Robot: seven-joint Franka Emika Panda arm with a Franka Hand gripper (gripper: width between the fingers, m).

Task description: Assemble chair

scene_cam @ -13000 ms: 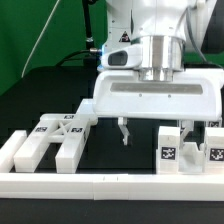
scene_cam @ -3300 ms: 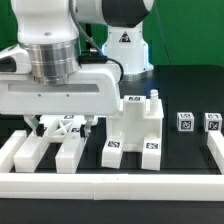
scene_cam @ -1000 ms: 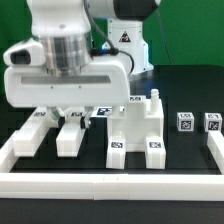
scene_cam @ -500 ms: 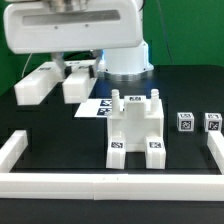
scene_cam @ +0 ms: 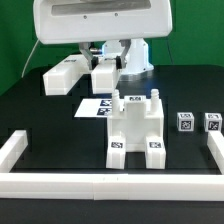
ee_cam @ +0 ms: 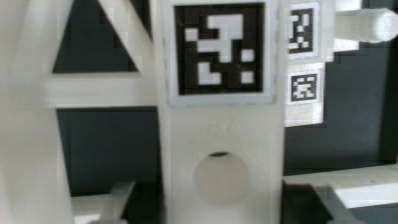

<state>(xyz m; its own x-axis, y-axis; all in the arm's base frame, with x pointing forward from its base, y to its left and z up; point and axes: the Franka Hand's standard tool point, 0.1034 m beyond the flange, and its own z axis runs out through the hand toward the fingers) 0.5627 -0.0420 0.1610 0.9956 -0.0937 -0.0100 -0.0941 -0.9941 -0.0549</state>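
1. The chair frame piece (scene_cam: pixel 62 76), two chunky white bars joined side by side, hangs clear of the table (scene_cam: pixel 50 140) at the exterior view's upper left; in the wrist view its white bar (ee_cam: pixel 222 150) and a square tag (ee_cam: pixel 219 52) fill the picture.
2. The gripper (scene_cam: pixel 92 55) pinches this piece from above; its fingers show below the broad white hand.
3. The chair block (scene_cam: pixel 135 125) stands upright on the table near the centre, with a tag on each front foot; the marker board (scene_cam: pixel 98 108) lies flat just behind it, toward the exterior view's left.
4. Two small tagged cubes (scene_cam: pixel 183 122) sit apart on the exterior view's right; the border bars (scene_cam: pixel 110 184) fence the front and sides.
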